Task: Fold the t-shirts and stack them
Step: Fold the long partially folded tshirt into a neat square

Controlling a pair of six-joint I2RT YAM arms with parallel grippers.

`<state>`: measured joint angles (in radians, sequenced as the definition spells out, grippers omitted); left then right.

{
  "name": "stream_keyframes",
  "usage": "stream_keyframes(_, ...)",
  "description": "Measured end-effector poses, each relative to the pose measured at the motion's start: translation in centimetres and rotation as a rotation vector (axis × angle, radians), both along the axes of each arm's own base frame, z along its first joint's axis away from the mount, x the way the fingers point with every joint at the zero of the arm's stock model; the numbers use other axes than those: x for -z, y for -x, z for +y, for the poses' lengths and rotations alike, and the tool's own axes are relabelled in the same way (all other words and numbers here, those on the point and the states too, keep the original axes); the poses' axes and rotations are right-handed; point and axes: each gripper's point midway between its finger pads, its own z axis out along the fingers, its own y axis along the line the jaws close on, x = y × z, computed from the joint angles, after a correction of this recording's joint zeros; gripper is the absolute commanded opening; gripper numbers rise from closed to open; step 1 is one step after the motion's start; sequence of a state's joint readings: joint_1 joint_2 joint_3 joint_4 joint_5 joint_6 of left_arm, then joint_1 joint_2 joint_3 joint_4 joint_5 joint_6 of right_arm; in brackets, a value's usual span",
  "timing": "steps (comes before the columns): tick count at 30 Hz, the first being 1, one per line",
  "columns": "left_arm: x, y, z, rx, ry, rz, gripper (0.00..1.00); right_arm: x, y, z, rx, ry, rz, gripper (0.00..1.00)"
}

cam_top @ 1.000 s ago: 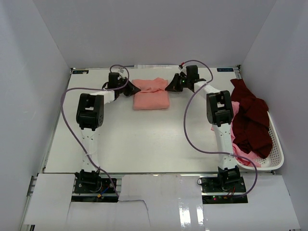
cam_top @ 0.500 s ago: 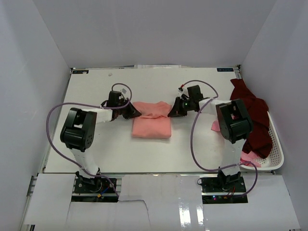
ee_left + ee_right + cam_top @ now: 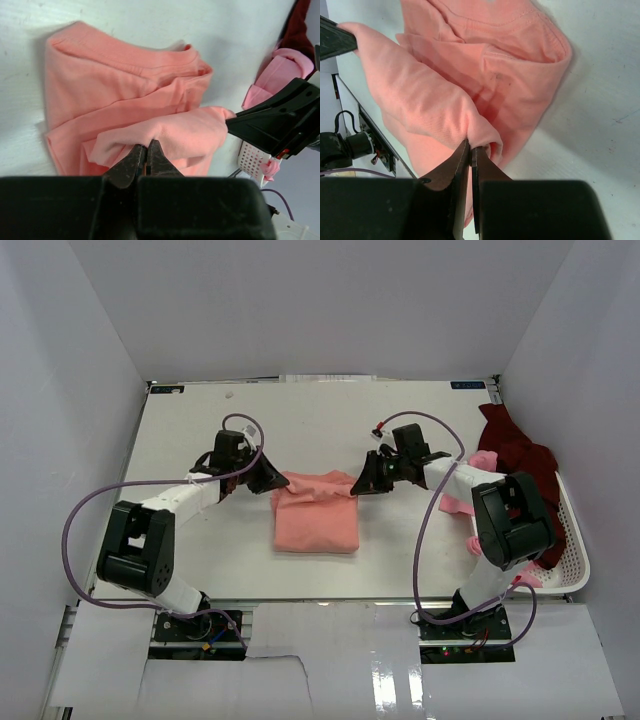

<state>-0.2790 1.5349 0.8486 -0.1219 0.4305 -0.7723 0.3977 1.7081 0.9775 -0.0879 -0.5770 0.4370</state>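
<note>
A folded salmon-pink t-shirt (image 3: pixel 316 522) lies at the table's middle. My left gripper (image 3: pixel 274 481) is shut on its far left corner, and my right gripper (image 3: pixel 358 486) is shut on its far right corner. Between them the pinched cloth edge is lifted a little above the rest. In the left wrist view the fingertips (image 3: pixel 146 145) pinch a fold of the salmon t-shirt (image 3: pixel 100 85). The right wrist view shows the same grip (image 3: pixel 471 145) on the t-shirt (image 3: pixel 515 60). A dark maroon t-shirt (image 3: pixel 520 455) and a lighter pink t-shirt (image 3: pixel 457 504) are heaped at the right.
A white slotted basket (image 3: pixel 572 545) stands at the table's right edge, with the maroon and pink cloth spilling over its rim. Purple cables loop from both arms over the table. White walls close in the left, far and right sides.
Both grippers have drawn the salmon t-shirt from the far part of the table toward the near edge, staying shut on it. The arms have folded back with it.
</note>
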Motion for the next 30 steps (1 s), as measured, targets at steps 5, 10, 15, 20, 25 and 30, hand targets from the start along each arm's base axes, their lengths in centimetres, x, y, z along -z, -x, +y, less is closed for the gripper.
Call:
stream_keyframes(5,-2.2,-1.5,-0.1,-0.008,0.003,-0.041,0.07,-1.3,-0.7,0.3,-0.003,-0.003,-0.016,0.08)
stream_keyframes(10,-2.0,-1.8,0.9,-0.039,-0.016,-0.022,0.06,-2.3,-2.7,1.2,-0.012,-0.013,-0.046,0.12)
stream_keyframes(15,-1.5,-1.9,2.0,-0.075,-0.036,-0.001,0.07,-2.1,-4.3,1.9,-0.012,-0.015,-0.047,0.23)
stream_keyframes(20,-1.7,-2.2,3.1,-0.121,-0.049,0.003,0.06,-2.3,-5.3,2.5,-0.013,-0.029,-0.053,0.36)
stream_keyframes(25,-2.4,-2.4,4.8,-0.193,-0.064,-0.017,0.07,-3.3,-6.1,3.1,-0.022,-0.064,-0.090,0.40)
stream_keyframes(30,-3.1,-2.6,5.9,-0.234,-0.078,-0.034,0.11,-4.3,-6.8,3.6,-0.025,-0.102,-0.130,0.47)
